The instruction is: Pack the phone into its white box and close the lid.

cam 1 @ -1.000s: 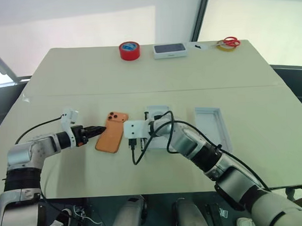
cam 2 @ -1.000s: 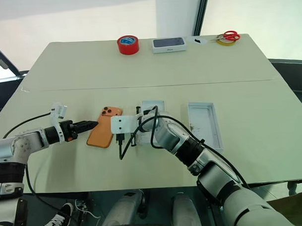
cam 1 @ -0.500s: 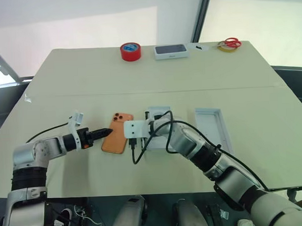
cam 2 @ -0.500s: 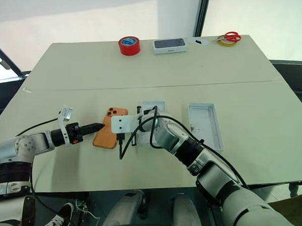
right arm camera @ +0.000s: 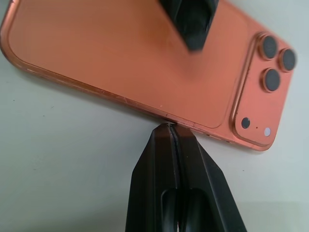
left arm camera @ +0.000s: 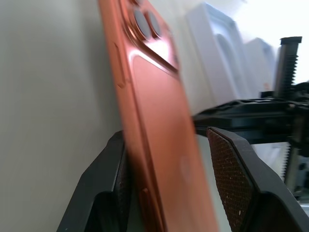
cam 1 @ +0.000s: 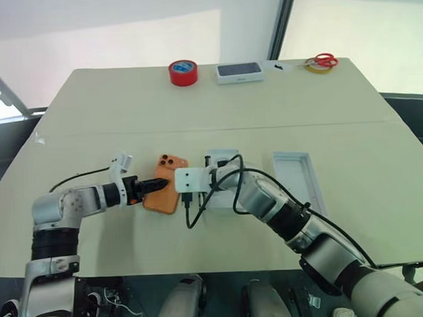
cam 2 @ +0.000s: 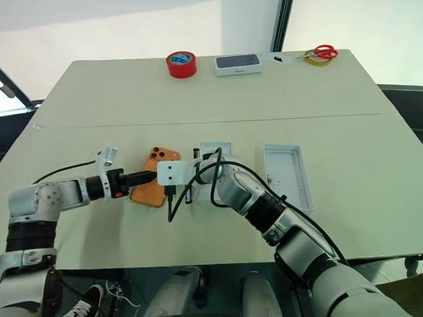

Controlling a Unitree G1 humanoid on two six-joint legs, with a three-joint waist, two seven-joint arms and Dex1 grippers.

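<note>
The orange phone [cam 1: 166, 186] lies back up on the table, its three lenses toward the far side. My left gripper [cam 1: 159, 183] is open and straddles the phone's left edge: one finger [left arm camera: 231, 179] stands over the back with a gap, the other [left arm camera: 107, 174] sits at the underside. My right gripper [right arm camera: 170, 128] is shut, its tips pressed against the phone's right long edge. The white box [cam 1: 222, 157] sits just behind my right wrist, mostly hidden by it. The lid [cam 1: 296, 178] lies open side up further to the right.
At the table's far edge sit a red tape roll [cam 1: 182, 71], a dark-topped closed box [cam 1: 239, 72] and red scissors [cam 1: 324, 59] on a yellow ring. A black cable [cam 1: 199, 214] loops below my right wrist.
My left gripper has moved right, from just beside the phone to straddling its left edge. The right gripper has hardly moved; the phone has slid right, up against its tips.
</note>
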